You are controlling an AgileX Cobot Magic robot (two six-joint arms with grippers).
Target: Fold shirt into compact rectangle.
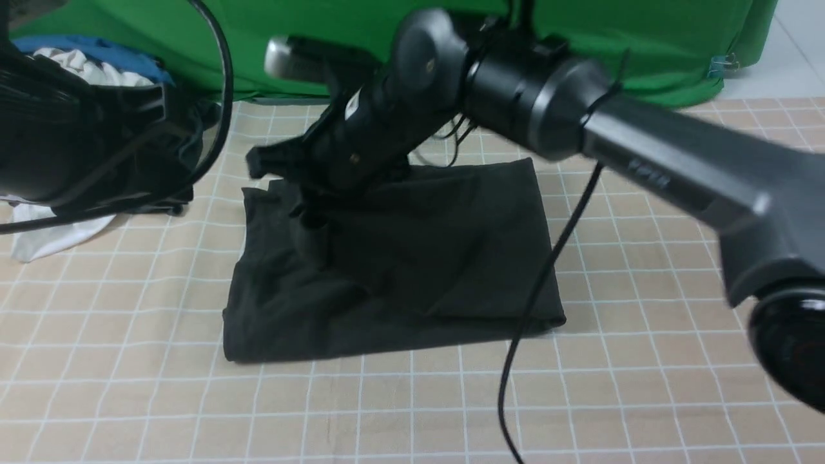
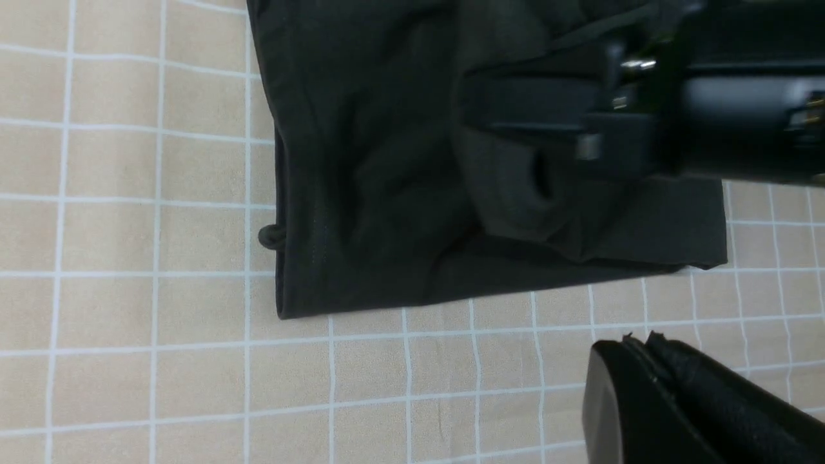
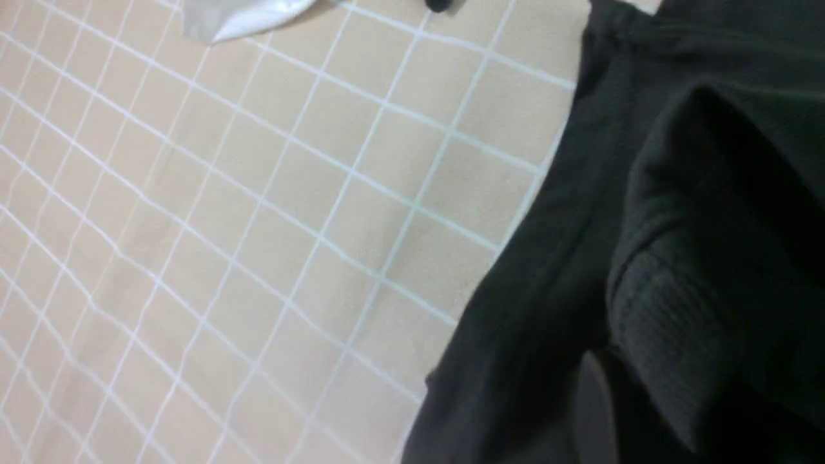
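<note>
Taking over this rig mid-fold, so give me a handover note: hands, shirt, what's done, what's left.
Right hand: seems shut on a raised fold at the shirt's left side.
Left hand: clear of the shirt, empty; open or shut unclear.
Done: shirt lies on the mat, already a rough rectangle.
To do: lay that fold down, smooth the rumpled left side.

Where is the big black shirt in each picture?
Front view: the shirt lies folded in the middle of the picture, below the black arm.
Left wrist view: it is the dark sheet with a square corner.
Right wrist view: it is the dark bunched fabric close to the camera.
Shared landmark: the beige checked cloth with white lines lies under the shirt in all three.
</note>
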